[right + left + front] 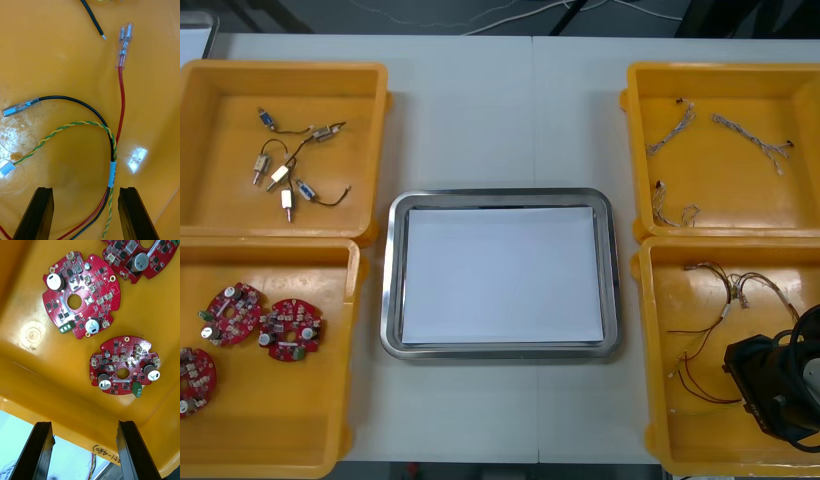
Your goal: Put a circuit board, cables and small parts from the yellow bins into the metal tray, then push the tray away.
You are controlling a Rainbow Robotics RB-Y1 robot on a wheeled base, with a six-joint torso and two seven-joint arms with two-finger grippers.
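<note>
In the far left yellow bin point(280, 68) lie small metal parts point(280, 175) with dark leads. The near left bin point(270, 440) holds three round red circuit boards point(290, 330). My left gripper point(84, 423) hangs at that bin's rim, fingers spread wide and empty, the closest board point(123, 365) ahead of the fingertips. Black handwriting point(107, 456) on the bin wall is upside down to me. The metal tray point(500, 195), white inside, sits between the bins. The far right bin point(725, 70) has pale twisted cables point(750, 135). In the near right bin point(660, 400), my right gripper point(86, 189) is wide open. A red, black and green-yellow cable bundle point(110, 165) runs between its fingers, ungripped. I can't read its white band point(112, 173).
</note>
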